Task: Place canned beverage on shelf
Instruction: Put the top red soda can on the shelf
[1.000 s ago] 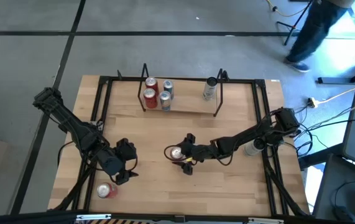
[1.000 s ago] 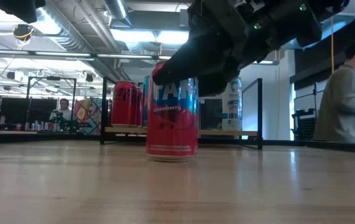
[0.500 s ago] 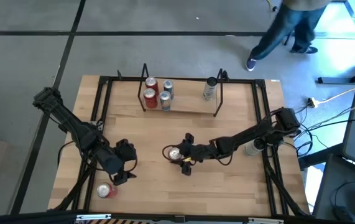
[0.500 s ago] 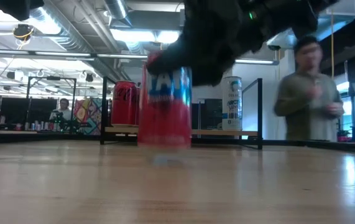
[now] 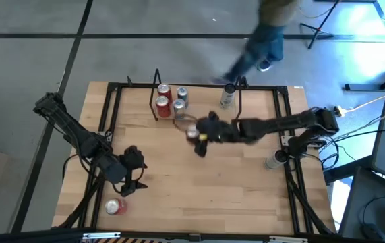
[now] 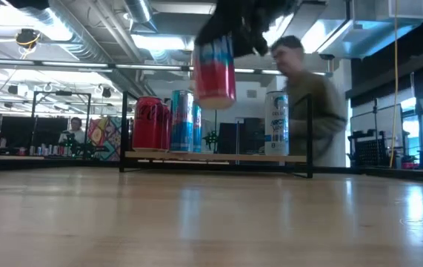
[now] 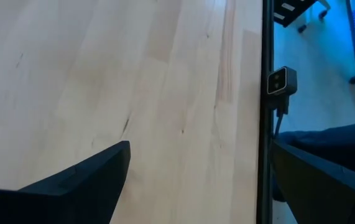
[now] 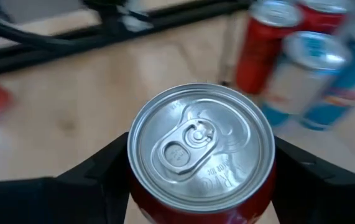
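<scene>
In the low view the right tool point(image 6: 230, 26) is running off the top edge as a dark smear, and the lettering on the red can point(image 6: 215, 70) it is carrying is blurring beyond reading. Behind the shelf point(image 6: 218, 157), a person point(image 6: 307, 104) at 2 o'clock is smearing into a soft shape. In the right wrist view the lower part of the can's body is being cut off by the frame edge, and the 4 cans point(image 8: 301, 56) at 1 o'clock are showing out of focus.
</scene>
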Robot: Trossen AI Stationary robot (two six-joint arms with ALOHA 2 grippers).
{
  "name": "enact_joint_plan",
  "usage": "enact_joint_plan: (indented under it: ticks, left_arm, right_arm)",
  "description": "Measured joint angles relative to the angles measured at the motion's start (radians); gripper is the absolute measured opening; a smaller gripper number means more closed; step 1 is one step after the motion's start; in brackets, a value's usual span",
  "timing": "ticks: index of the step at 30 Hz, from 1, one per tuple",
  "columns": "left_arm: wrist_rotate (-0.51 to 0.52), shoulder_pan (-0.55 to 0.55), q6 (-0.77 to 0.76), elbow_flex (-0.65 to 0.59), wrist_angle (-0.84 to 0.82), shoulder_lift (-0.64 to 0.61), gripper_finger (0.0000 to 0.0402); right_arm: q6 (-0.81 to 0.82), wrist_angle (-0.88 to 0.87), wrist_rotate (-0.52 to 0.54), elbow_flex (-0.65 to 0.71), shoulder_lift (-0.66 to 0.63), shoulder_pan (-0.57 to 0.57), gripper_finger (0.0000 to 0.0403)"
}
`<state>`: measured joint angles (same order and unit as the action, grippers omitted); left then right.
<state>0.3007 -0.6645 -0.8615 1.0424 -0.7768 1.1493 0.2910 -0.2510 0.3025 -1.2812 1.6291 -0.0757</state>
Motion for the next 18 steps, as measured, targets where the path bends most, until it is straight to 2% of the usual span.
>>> enact_joint_plan:
  ticks: [8, 12, 18]
  left_arm:
    - [0.006, 0.005, 0.000, 0.000, 0.003, 0.000, 0.0371]
    - [0.049, 0.006, 0.000, 0.000, 0.003, 0.000, 0.0371]
    - [0.090, 0.021, 0.000, 0.000, 0.002, 0.000, 0.0371]
  right_arm:
    - [-0.131, 0.000, -0.065, 0.000, 0.006, 0.224, 0.0270]
    - [-0.183, 0.041, -0.115, 0.000, 0.031, 0.322, 0.0270]
    - [-0.241, 0.086, -0.162, 0.000, 0.094, 0.410, 0.0270]
